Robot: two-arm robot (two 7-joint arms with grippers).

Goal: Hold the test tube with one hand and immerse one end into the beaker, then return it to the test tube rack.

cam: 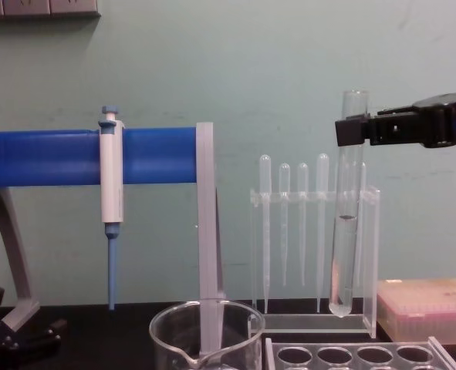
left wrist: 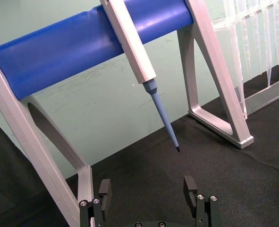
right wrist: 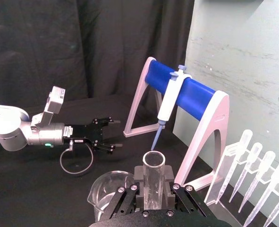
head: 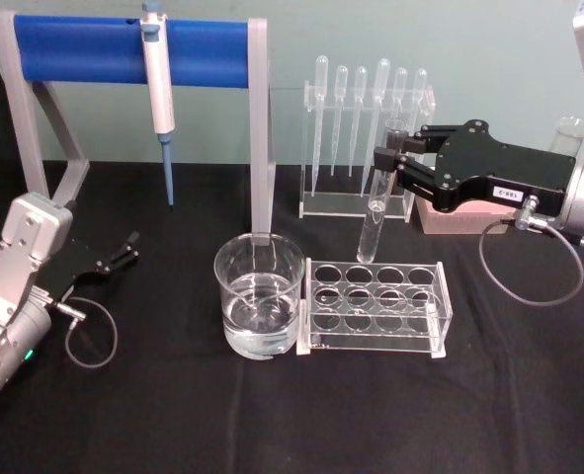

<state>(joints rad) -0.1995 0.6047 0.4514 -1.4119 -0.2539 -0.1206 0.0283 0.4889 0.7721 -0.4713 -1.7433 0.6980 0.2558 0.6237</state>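
**A:** One big blue-barred stand (head: 133, 49) takes the upper left for us, with a pipettor (head: 157, 79) hanging off the bar.

**B:** Below centre we've got the test tube rack (head: 371, 348). Just beside its left end is the beaker (head: 234, 259), with clear liquid in the bottom.

**A:** Lower left, the left gripper (head: 124, 249) sits low over the black table (head: 173, 415), jaws spread wide and nothing between them.

**B:** And the right gripper (head: 388, 158) reaches in from the upper right. Its jaws are clamped on the test tube (head: 374, 212), just below the open top.

**A:** In the chest view we see that tube hanging close to upright at the right of frame. Its round bottom is clear above the rack's back holes, to the right of the beaker and outside it.
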